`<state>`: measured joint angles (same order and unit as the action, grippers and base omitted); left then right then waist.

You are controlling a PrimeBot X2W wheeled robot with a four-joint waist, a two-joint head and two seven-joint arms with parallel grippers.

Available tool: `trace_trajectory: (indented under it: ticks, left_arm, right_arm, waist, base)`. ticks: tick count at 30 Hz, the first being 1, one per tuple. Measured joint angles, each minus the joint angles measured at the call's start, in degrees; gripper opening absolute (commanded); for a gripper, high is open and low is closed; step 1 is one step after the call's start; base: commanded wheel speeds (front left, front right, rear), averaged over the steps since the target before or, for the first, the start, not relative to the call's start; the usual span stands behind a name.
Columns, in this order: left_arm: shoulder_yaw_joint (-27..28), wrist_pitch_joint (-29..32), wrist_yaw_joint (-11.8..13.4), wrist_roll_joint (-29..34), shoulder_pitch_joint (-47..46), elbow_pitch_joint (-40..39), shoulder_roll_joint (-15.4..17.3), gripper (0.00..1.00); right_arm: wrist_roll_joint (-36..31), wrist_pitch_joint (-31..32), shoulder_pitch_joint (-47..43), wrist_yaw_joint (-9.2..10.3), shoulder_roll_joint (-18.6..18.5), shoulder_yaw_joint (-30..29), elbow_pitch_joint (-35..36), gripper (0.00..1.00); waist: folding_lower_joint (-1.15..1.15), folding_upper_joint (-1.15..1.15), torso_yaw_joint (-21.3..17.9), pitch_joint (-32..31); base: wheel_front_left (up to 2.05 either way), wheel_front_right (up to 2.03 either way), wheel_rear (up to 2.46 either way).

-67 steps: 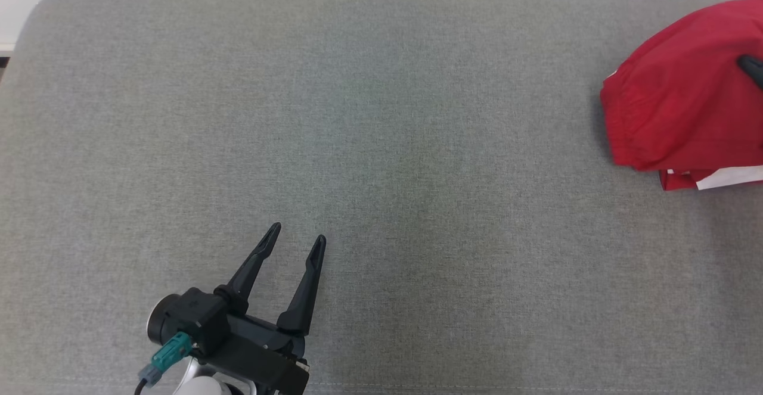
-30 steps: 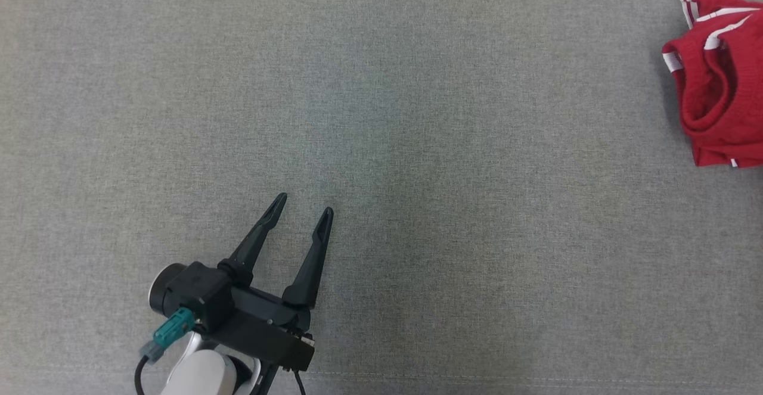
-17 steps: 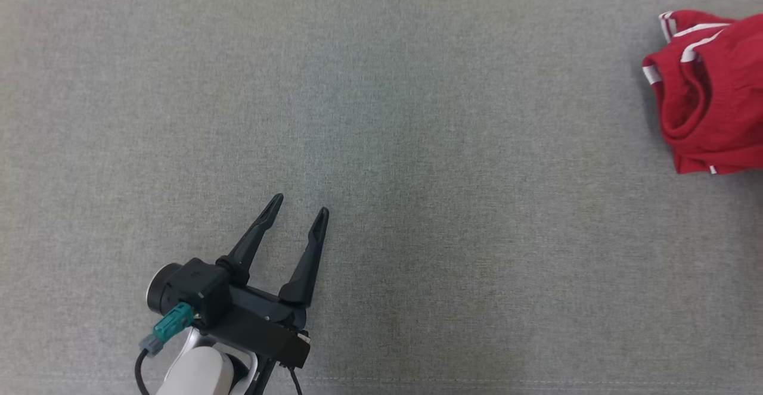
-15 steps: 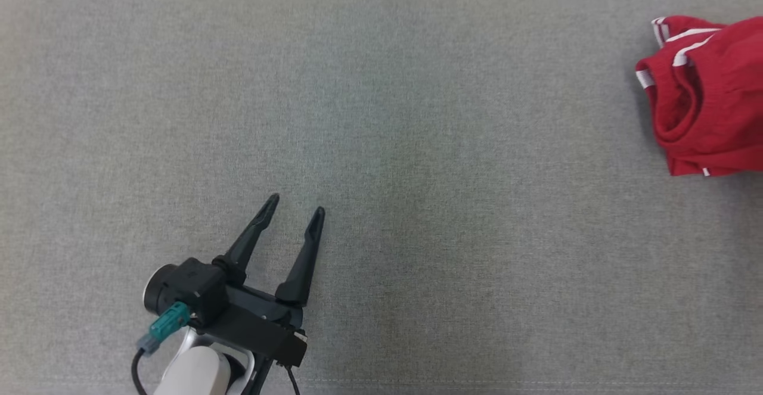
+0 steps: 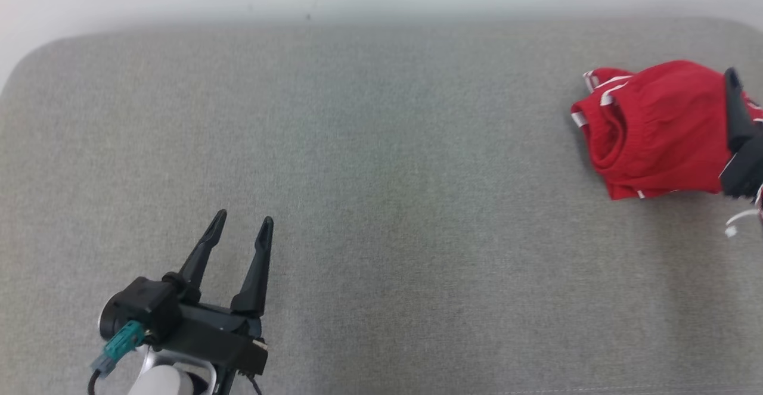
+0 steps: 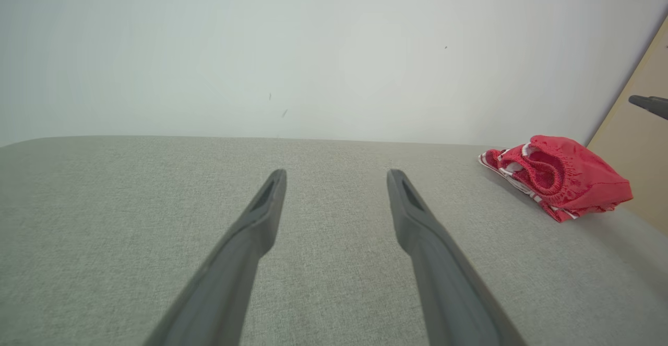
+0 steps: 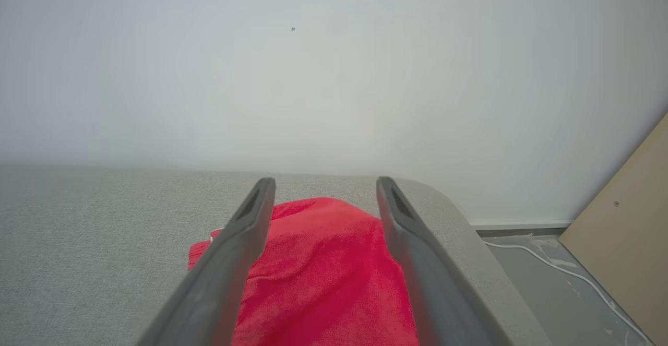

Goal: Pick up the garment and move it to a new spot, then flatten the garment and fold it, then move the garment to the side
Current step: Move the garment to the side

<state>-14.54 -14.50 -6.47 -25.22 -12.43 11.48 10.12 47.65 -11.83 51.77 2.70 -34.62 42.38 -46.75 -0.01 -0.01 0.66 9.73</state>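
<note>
Bunched red shorts [image 5: 656,127] on grey cushion [image 5: 381,162]. Above shorts: right gripper [image 7: 324,181], spread wide, empty. Well apart from shorts: left gripper [image 5: 244,217], parted, empty.

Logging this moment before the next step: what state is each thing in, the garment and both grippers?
garment: bunched up, not flat, lying on the cushion near its right end.
left gripper: open, empty, over bare cushion.
right gripper: open, empty, above the garment.
</note>
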Motion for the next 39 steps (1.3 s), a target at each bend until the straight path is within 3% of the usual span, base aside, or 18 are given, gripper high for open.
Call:
trace_trajectory:
  ticks: [10, 17, 23, 25, 39]
  left_arm:
    - [3.6, 0.0, 2.0, -0.3, 6.5, -3.2, 0.3, 1.00]
    - [5.0, 0.0, 2.5, -0.5, 10.0, -5.1, -1.0, 1.00]
    - [6.2, 0.0, 2.5, -1.8, 11.3, -6.3, -1.4, 1.00]
    - [8.3, 0.0, 2.9, -3.0, 14.4, -7.0, -2.0, 1.00]
    - [10.1, 0.0, 4.5, 0.5, 14.7, -8.1, -1.5, 1.00]
  right_arm:
    - [1.1, -2.4, -13.8, 0.91, 0.3, -1.0, 11.9, 1.00]
    - [2.4, -2.5, -23.8, 2.31, -2.2, -4.3, 20.8, 1.00]
    - [0.7, -2.5, -32.2, 3.93, -1.7, -8.8, 32.0, 1.00]
    - [-2.0, -2.5, -37.4, 4.36, -0.3, -13.0, 38.0, 1.00]
    - [-10.6, -2.7, -46.7, 4.44, 4.7, -26.0, 45.0, 1.00]
  waist:
    - [0.00, 0.00, -3.5, -6.5]
    - [-0.01, 0.00, -5.3, -9.1]
    - [0.00, 0.00, -5.6, -10.1]
    - [0.00, 0.00, -5.8, -10.6]
    - [0.01, 0.01, -4.7, -9.9]
  base:
    - [0.00, 0.00, 0.00]
    - [0.00, 0.00, 0.00]
    - [0.00, 0.00, 0.00]
    - [0.00, 0.00, 0.00]
    - [0.00, 0.00, 0.00]
